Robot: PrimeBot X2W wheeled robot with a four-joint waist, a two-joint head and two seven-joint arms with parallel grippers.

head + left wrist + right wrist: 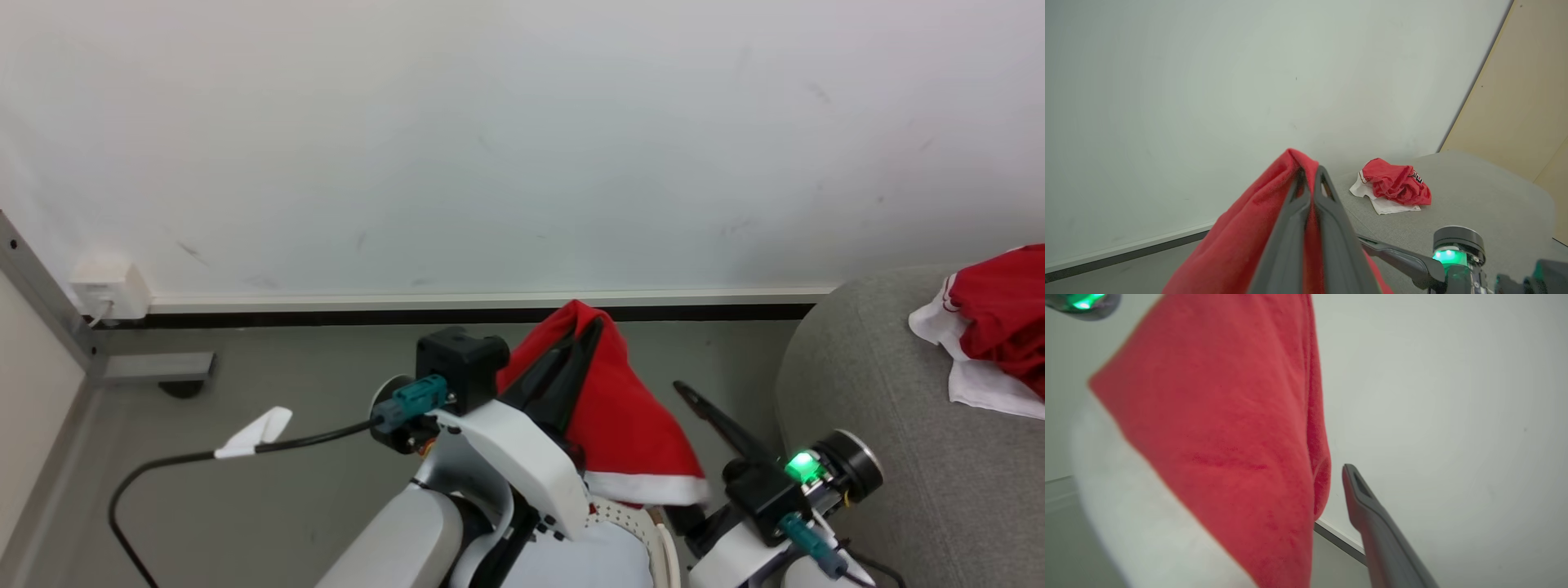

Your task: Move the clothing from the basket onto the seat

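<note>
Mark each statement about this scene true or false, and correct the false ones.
1. The left tool is shut on a red garment with white trim. True.
2. A red jersey lies on the grey seat. True.
3. The right tool holds the red jersey. False: it is open and empty.
4. The red garment with white trim lies spread on the grey seat. False: it hangs from the left tool, clear of the seat.

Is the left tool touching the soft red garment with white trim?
Touching. The left wrist view shows the left tool shut on the soft red white-trimmed garment, fabric pinched between its fingers.
</note>
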